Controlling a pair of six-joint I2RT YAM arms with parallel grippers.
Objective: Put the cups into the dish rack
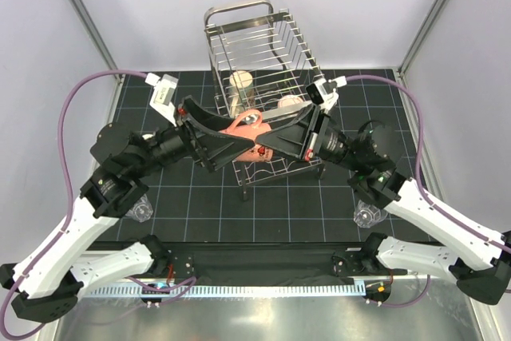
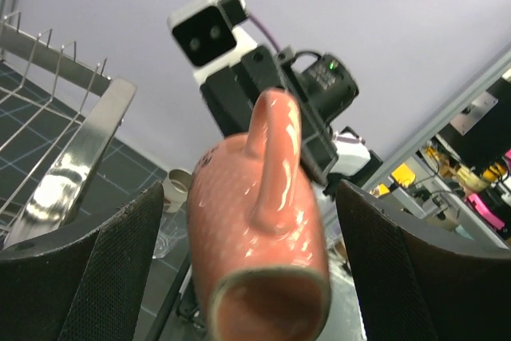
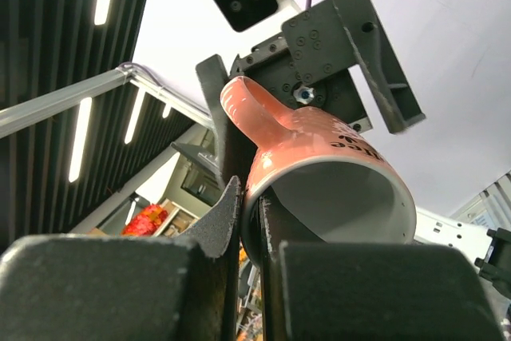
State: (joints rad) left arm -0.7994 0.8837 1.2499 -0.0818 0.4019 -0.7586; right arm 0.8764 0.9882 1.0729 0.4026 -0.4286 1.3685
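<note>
Top view: a black gridded mat (image 1: 200, 205) is covering the tabletop between white walls (image 1: 144, 5). One dish rack (image 1: 254, 12) is standing mid-mat towards the far edge, holding two pale cups (image 1: 241, 85). Two glass tumblers (image 1: 142, 209) are sitting one near each side edge.

Left wrist: the left gripper (image 2: 251, 269) is gaping around one pink mug (image 2: 255, 221) without touching it.

Right wrist: the right gripper (image 3: 251, 213) is pinching that mug's rim, holding it over the rack's near end.
</note>
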